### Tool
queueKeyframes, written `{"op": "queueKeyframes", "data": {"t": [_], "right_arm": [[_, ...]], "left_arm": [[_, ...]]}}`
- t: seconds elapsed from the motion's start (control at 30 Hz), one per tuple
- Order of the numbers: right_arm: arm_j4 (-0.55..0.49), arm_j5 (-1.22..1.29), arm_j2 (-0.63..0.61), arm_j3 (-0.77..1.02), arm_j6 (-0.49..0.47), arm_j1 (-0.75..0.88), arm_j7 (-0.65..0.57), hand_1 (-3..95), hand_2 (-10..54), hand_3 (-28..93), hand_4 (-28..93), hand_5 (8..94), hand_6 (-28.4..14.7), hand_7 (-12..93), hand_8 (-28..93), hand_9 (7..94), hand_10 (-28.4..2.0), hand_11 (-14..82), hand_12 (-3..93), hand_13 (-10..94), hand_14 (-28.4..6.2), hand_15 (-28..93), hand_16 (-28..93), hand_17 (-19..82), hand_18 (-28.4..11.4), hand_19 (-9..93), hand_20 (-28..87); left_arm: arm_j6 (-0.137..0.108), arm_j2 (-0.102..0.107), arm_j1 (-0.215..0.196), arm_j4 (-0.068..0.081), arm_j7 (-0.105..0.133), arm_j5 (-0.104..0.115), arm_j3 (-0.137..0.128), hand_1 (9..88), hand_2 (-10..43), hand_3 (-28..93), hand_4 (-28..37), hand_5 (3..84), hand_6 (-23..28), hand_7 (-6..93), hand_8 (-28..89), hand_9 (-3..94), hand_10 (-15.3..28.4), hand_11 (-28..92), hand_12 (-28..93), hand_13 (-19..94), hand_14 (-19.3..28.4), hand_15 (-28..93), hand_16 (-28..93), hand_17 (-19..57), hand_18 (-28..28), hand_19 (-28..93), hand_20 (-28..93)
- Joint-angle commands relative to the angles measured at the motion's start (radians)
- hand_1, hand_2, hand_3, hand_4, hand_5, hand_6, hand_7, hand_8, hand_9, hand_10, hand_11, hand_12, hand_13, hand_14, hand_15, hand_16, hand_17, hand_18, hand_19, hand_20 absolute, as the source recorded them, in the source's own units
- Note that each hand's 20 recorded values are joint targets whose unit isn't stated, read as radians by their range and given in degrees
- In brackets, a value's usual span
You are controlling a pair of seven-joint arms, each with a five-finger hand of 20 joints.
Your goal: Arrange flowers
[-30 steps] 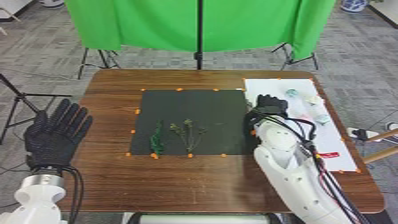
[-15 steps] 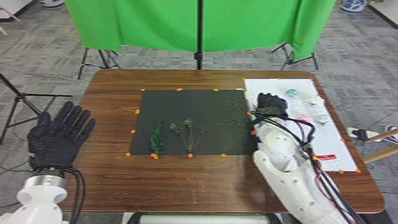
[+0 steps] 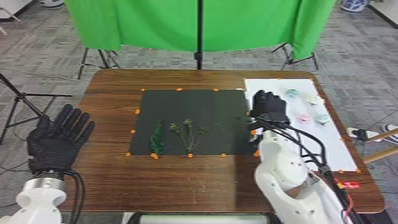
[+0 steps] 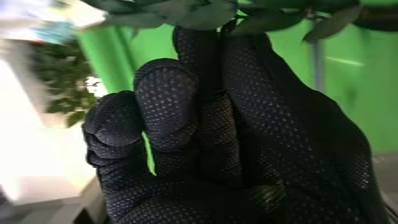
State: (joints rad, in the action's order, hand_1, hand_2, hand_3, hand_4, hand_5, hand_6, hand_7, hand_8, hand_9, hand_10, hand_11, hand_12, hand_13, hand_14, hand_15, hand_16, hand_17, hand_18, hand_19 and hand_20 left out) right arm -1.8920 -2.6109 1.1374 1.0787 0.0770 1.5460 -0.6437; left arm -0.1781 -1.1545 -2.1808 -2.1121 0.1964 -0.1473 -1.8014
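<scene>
My right hand (image 3: 269,107) is over the seam between the black mat (image 3: 191,100) and the white sheet (image 3: 266,85) in the head view. In the right wrist view its fingers and thumb come together, and the right hand (image 4: 204,125) pinches a leafy green sprig (image 4: 204,15), its leaves just past the fingertips. My left hand (image 3: 58,142) stays open at the table's left edge. On the mat lie a dark green fern-like sprig (image 3: 157,139) and, to its right, a branching sprig (image 3: 188,136). Pale blue (image 3: 291,93), pink (image 3: 305,118) and teal flowers (image 3: 322,118) lie on the sheet.
Orange markers (image 3: 179,89) edge the mat. Bare brown wood (image 3: 160,185) surrounds the mat at the front and left. Beyond the table hangs a green cloth (image 3: 142,25) on a stand, and a red item (image 3: 349,185) is by the right forearm.
The right hand has turned and shifted slightly toward the robot, with its forearm swung round. Leaves seen over the mat's right edge half a second ago no longer spread there; the pink flower is uncovered.
</scene>
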Motion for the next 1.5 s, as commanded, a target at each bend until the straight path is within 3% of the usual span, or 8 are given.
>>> {"op": "queueKeyframes", "data": {"t": [0.03, 0.6, 0.83, 1.13, 1.27, 1.4, 1.5], "right_arm": [[-0.034, -0.016, -0.042, -0.077, 0.005, -0.008, 0.145, 70.3, -9.5, 67, -26, 74.1, -1.0, 44, 20, 88.8, -9.9, 10.8, 44.8, 76, -7.7, 54, 54, 41, -26.5, 87, 44], [0.068, -0.047, -0.251, -0.242, -0.082, -0.138, 0.32, 70.3, -9.5, 68, -27, 73.2, -1.0, 45, 20, 88.0, -9.9, 11.1, 44.9, 75, -7.5, 54, 54, 41, -25.8, 87, 45], [0.0, -0.013, -0.246, -0.195, -0.122, -0.075, 0.311, 64.6, -9.5, 69, -26, 70.1, -1.5, 42, 17, 84.9, -11.6, 7.8, 37.7, 74, -6.9, 49, 51, 40, -25.4, 86, 44], [-0.077, 0.02, -0.246, -0.162, -0.132, -0.025, 0.305, 62.5, -9.5, 70, -27, 70.6, -4.2, 29, 13, 79.9, -13.1, 6.8, 32.3, 71, -7.3, 48, 49, 38, -26.1, 88, 42], [-0.132, 0.047, -0.244, -0.128, -0.149, 0.015, 0.301, 58.5, -9.5, 69, -25, 69.2, -5.2, 26, 12, 72.6, -16.3, 15.5, 23.0, 68, -10.1, 52, 46, 38, -26.2, 89, 40], [-0.207, 0.115, -0.22, -0.087, -0.302, 0.047, 0.266, 54.1, -9.5, 69, -22, 68.4, -5.7, 24, 11, 74.0, -16.8, 18.7, 25.4, 67, -14.1, 62, 37, 37, -26.5, 89, 40], [-0.24, 0.193, -0.19, -0.073, -0.376, 0.06, 0.146, 48.1, -7.0, 71, -21, 67.5, -6.5, 19, 9, 75.1, -18.3, 24.8, 23.2, 66, -16.3, 67, 36, 38, -27.5, 90, 40]], "left_arm": [[-0.007, -0.002, -0.008, 0.005, -0.007, 0.015, -0.002, 27.6, 15.3, 73, -28.3, 47.4, 8.2, 14.5, -8, 40.0, 14.3, 18, 13, 31, 14.6, 36, -4, -1.0, 12.8, 27, 14], [-0.003, -0.005, -0.022, -0.002, 0.008, 0.017, -0.012, 27.6, 15.3, 73, -28.3, 47.5, 8.1, 14.5, -8, 40.0, 14.3, 19, 13, 31, 14.5, 36, -4, -0.8, 12.7, 27, 14], [-0.005, 0.002, -0.039, -0.008, 0.02, 0.029, -0.014, 27.6, 15.4, 73, -28.3, 47.5, 8.2, 14.5, -8, 40.1, 14.3, 19, 13, 31, 14.6, 36, -4, -0.9, 12.6, 27, 15], [-0.008, -0.008, -0.034, -0.005, 0.006, 0.022, -0.013, 27.9, 15.6, 73, -28.1, 47.6, 8.2, 14.5, -8, 40.1, 14.3, 19, 13, 31, 14.7, 36, -4, -1.0, 12.7, 27, 15], [-0.013, -0.01, -0.034, -0.006, 0.004, 0.019, -0.015, 27.9, 15.5, 73, -28.2, 47.5, 8.2, 14.6, -8, 40.1, 14.3, 19, 13, 31, 14.6, 36, -4, -1.0, 12.8, 27, 15], [-0.014, -0.011, -0.031, -0.005, 0.003, 0.021, -0.016, 27.8, 15.5, 73, -28.2, 47.6, 8.2, 14.6, -8, 40.1, 14.3, 19, 13, 31, 14.7, 36, -4, -1.1, 12.8, 27, 15], [-0.019, -0.01, -0.031, -0.005, 0.0, 0.022, -0.015, 27.8, 15.6, 73, -28.3, 47.6, 8.2, 14.6, -8, 40.1, 14.4, 19, 13, 31, 14.7, 37, -4, -1.1, 12.8, 28, 15]]}}
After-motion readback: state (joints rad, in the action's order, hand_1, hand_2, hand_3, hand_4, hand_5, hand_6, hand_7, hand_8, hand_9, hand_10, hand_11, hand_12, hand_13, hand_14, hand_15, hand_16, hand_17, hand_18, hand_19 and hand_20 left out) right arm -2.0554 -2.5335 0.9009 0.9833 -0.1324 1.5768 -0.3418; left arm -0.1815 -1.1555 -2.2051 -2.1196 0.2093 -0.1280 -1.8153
